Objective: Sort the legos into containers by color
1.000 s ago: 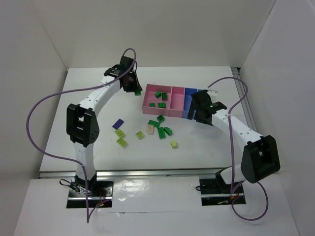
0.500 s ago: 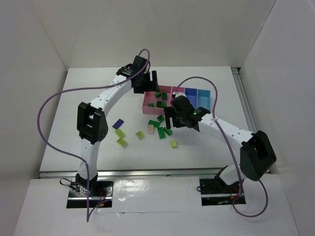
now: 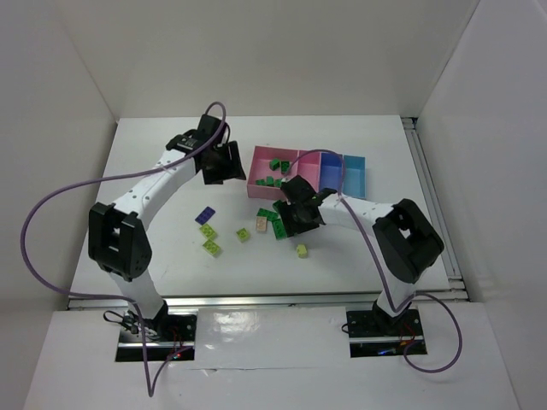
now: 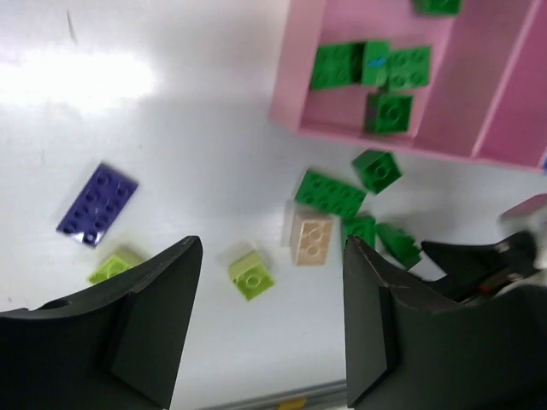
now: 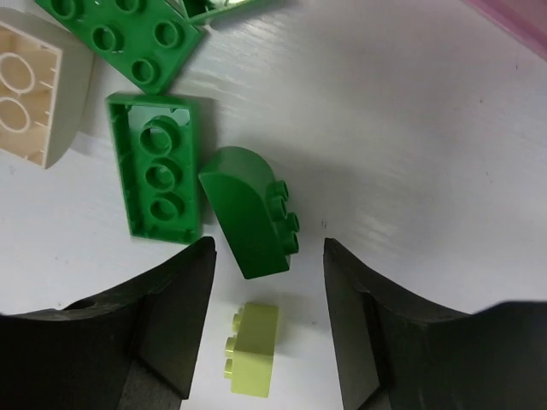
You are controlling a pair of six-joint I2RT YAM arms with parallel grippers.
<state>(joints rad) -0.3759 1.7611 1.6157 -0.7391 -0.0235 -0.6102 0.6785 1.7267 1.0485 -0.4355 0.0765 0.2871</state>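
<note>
right gripper (image 3: 295, 218) low before the large pink bin (image 3: 259, 166), wide; only its wrist view shows me a curved green lego (image 5: 248, 224) between its jaws. left gripper (image 3: 224, 162) beside the bin, wide.

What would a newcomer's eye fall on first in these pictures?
The pink bin at the far side of the white table, holding several dark green bricks, stands out most. In front of it loose bricks lie scattered, with one purple brick apart on the left. The right pincer hangs open over a rounded green brick.
</note>
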